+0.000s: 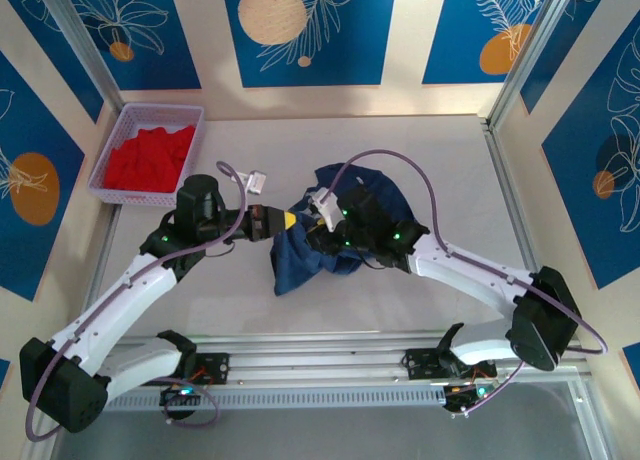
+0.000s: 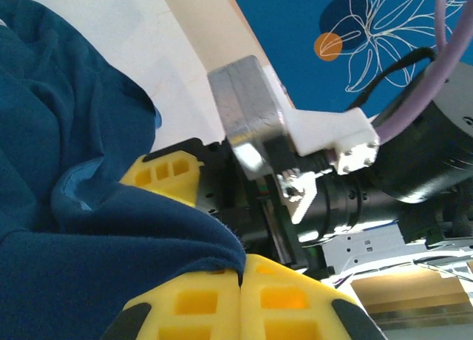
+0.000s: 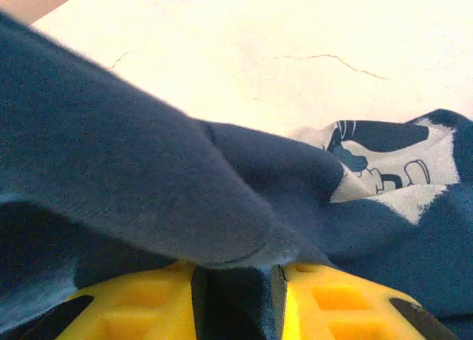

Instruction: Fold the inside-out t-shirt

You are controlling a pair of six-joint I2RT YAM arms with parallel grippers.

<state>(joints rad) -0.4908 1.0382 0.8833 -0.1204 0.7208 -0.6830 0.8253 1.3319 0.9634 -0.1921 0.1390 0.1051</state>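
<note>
The inside-out t-shirt (image 1: pixel 300 262) is a navy bundle bunched up in the middle of the table, with both grippers meeting at its upper left part. My left gripper (image 1: pixel 292 221) is shut on a fold of the navy cloth (image 2: pixel 66 133), pinched between its yellow fingertips (image 2: pixel 242 275). My right gripper (image 1: pixel 324 218) faces it closely from the right. Its yellow fingers stand apart (image 3: pixel 236 299), with navy cloth (image 3: pixel 111 155) lying in the gap and draped over them. A pale printed patch (image 3: pixel 384 170) shows on the shirt beyond.
A lavender basket (image 1: pixel 118 132) holding a red garment (image 1: pixel 150 158) stands at the back left. Bare pale table (image 1: pixel 450 180) lies right of the shirt. Metal frame posts (image 1: pixel 503 170) edge the table. The right wrist's camera block (image 2: pixel 251 111) sits close before my left fingers.
</note>
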